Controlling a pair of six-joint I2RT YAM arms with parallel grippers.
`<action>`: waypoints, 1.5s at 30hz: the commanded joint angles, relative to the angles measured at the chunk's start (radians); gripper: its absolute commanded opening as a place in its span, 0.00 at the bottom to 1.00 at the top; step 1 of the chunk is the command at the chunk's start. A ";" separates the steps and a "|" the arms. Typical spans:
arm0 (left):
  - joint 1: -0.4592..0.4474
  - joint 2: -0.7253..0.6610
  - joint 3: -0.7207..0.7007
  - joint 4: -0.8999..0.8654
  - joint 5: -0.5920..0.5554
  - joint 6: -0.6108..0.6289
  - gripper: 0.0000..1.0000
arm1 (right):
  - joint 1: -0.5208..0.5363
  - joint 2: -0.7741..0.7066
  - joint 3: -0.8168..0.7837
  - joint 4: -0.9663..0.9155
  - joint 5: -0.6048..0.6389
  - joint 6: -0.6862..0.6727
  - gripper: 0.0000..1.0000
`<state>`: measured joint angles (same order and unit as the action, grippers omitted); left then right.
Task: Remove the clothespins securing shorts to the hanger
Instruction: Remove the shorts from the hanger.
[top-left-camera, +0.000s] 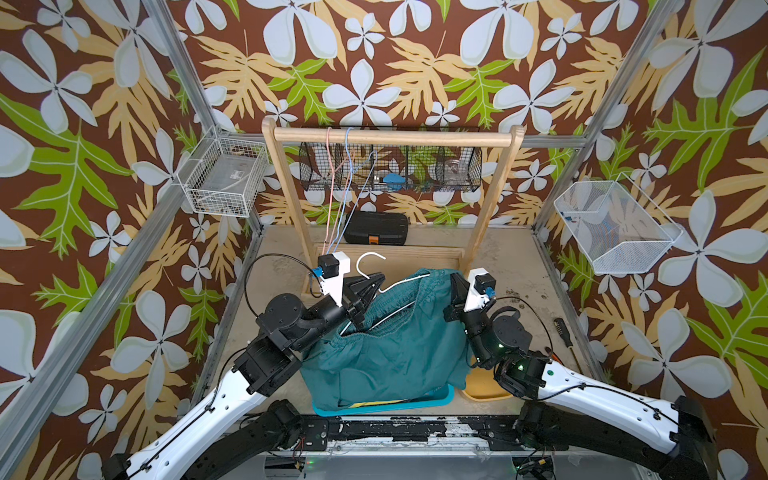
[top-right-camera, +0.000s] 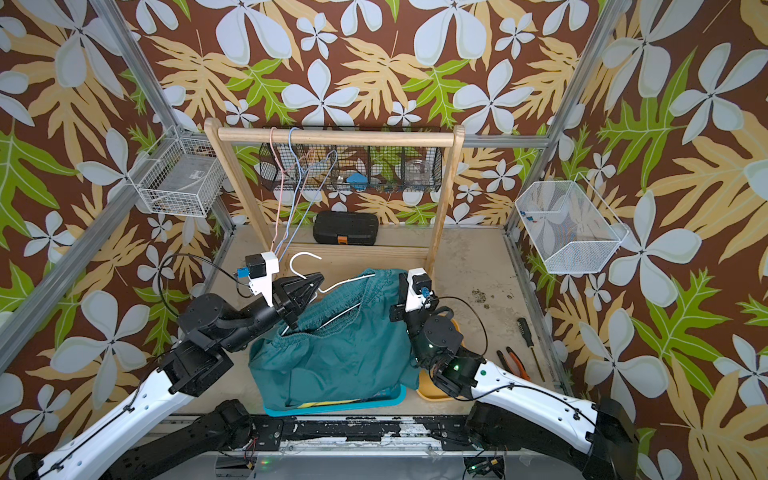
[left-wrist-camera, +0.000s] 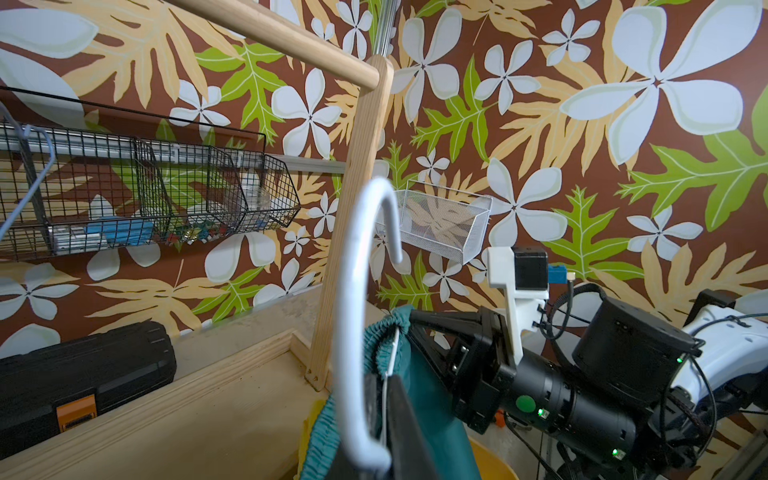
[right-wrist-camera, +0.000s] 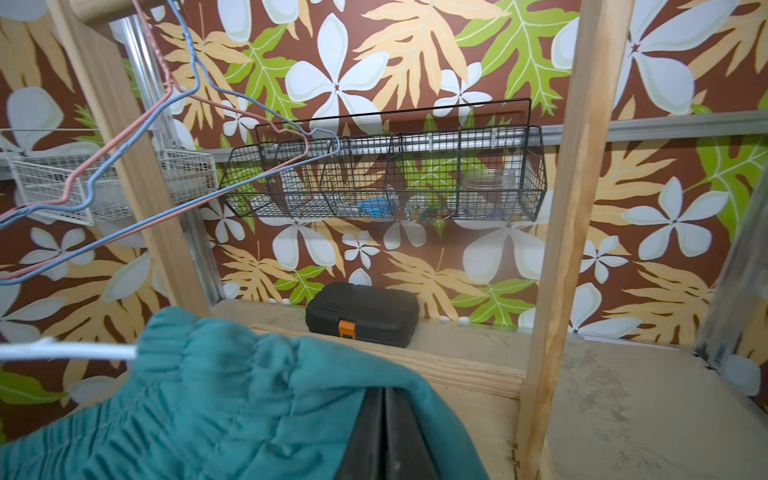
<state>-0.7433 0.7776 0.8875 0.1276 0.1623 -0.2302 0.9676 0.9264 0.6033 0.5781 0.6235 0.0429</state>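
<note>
The teal shorts (top-left-camera: 395, 345) hang on a white hanger (top-left-camera: 368, 259) over the middle of the tabletop (top-left-camera: 511, 266), toward its front edge. The left pincer (top-left-camera: 376, 284) is clamped on the hanger neck. The right pincer (top-left-camera: 456, 286) meets the waistband with its tips hidden, so I cannot tell its grip. No clothespin shows. It seems a step of fitting the shorts onto the hanger.

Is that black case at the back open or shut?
Shut: the black case lies flat, lid down, its orange latch sitting over the seam.

Tabletop (top-left-camera: 515, 257): toolbox (top-left-camera: 376, 227), blue tray (top-left-camera: 432, 402), pliers (top-right-camera: 515, 361)
</note>
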 joint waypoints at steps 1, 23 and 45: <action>-0.001 0.003 0.014 0.006 0.008 0.022 0.00 | -0.002 -0.043 -0.015 -0.003 -0.132 0.035 0.25; 0.000 0.017 0.006 0.021 0.048 -0.005 0.00 | 0.285 0.191 0.124 0.076 0.216 0.106 0.81; 0.001 -0.020 -0.008 -0.049 0.048 0.078 0.00 | 0.237 -0.001 0.081 -0.102 0.199 0.115 0.00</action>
<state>-0.7433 0.7624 0.8810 0.0856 0.2138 -0.1932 1.2217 0.9722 0.6651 0.6472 0.9100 0.0578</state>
